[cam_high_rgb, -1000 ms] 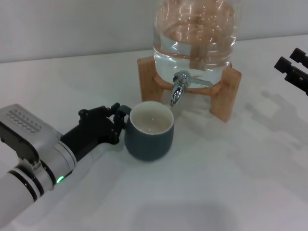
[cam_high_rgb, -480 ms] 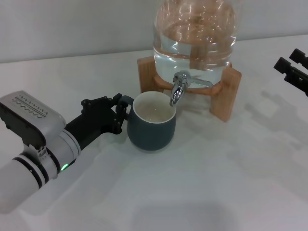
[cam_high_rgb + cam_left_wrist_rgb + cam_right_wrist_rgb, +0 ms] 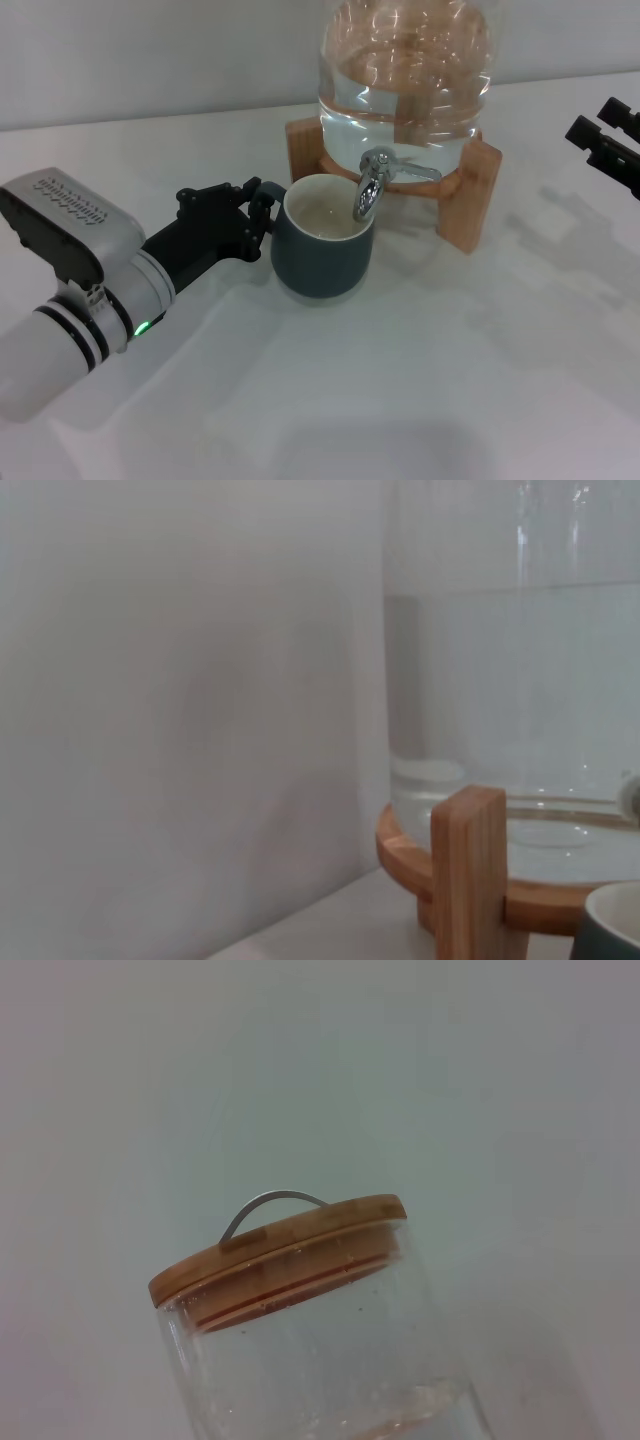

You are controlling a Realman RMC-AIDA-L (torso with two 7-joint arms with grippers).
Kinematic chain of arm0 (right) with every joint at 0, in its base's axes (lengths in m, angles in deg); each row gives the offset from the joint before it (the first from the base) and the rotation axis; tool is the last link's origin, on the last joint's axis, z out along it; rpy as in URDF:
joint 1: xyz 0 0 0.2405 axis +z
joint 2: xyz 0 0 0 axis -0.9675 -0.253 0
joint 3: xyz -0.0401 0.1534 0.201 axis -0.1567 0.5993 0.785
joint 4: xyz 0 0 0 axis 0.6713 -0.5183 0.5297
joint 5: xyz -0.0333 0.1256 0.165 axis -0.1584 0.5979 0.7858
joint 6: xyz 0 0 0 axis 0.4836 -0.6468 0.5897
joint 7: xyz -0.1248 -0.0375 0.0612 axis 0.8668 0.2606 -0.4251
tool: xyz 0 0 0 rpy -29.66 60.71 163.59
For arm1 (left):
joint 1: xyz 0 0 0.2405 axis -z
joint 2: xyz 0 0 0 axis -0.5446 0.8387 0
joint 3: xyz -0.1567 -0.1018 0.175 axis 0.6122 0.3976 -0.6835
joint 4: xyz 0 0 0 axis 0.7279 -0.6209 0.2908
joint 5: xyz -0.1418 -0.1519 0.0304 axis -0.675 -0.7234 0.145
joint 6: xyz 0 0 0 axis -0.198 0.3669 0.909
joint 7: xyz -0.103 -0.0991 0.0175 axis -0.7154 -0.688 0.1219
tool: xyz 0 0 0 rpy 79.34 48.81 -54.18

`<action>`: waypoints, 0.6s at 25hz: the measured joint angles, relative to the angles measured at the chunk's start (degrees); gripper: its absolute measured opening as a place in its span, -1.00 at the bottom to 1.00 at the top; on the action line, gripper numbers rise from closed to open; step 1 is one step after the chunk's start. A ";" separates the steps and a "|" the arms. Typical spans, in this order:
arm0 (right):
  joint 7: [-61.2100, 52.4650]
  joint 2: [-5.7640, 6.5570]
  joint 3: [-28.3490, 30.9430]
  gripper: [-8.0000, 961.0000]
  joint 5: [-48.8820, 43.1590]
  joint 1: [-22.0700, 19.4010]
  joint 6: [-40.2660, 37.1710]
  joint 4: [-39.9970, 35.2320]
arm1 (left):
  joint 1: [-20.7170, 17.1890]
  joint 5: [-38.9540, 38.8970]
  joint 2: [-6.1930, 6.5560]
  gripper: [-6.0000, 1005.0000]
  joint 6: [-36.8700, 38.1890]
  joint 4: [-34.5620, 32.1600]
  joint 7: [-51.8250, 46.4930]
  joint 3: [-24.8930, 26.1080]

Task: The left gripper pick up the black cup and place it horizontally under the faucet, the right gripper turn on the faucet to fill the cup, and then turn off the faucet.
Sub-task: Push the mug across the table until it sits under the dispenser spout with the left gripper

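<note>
Head view: the black cup [image 3: 322,250] stands upright on the white counter [image 3: 420,380], its open cream mouth directly beneath the faucet [image 3: 372,188] spout. That chrome faucet juts from a clear glass water jar [image 3: 405,75] resting on a wooden stand [image 3: 468,190]. Left of the faucet, the left tool [image 3: 252,222] is clamped on the cup's handle side. Far to the right of the faucet, the right tool [image 3: 607,140] hangs at the edge; it is wide open.
</note>
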 joint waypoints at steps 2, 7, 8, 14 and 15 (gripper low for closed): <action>0.01 0.00 -0.03 0.75 0.00 0.02 0.00 0.02 | 0.19 0.00 -0.02 -0.71 0.01 0.01 -0.03 -0.12; 0.04 0.00 -0.09 0.75 0.00 0.04 0.00 0.19 | 0.15 0.00 -0.02 -0.71 -0.25 0.08 -0.04 -0.25; 0.04 0.00 -0.10 0.75 0.00 0.06 0.00 0.27 | 0.00 0.00 -0.01 -0.71 -0.48 0.10 -0.05 -0.32; 0.08 0.00 -0.10 0.75 0.00 0.26 0.00 0.48 | -0.17 0.02 -0.01 -0.71 -0.69 0.13 -0.08 -0.76; 0.08 0.00 -0.10 0.75 0.00 0.27 0.00 0.48 | -0.17 0.02 0.00 -0.71 -0.71 0.13 -0.08 -1.00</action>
